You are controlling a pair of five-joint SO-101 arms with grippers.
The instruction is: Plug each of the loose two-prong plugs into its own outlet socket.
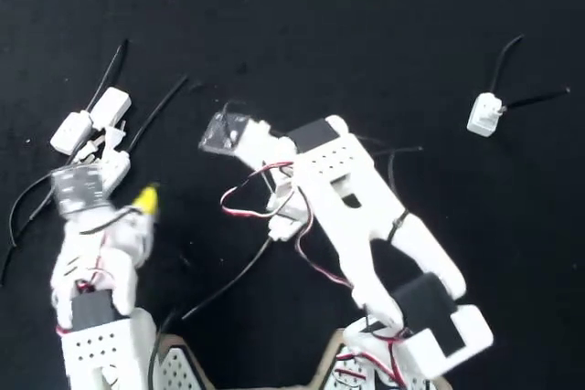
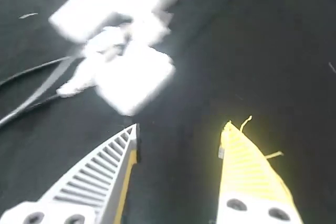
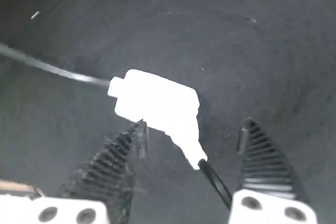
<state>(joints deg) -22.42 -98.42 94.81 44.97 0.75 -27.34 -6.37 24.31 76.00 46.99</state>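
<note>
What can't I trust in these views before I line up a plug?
- Left wrist view: the white plug cluster is blurred, so I cannot make out prongs or tell whether any pieces are joined.
- Right wrist view: the corded white block by the open right gripper is blurred, so I cannot tell plug from socket.
- High view: the lone far piece is too small to show prongs or slots.

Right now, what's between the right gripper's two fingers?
A white plug and its black cord, between the right gripper's fingers, in the right wrist view.
</note>
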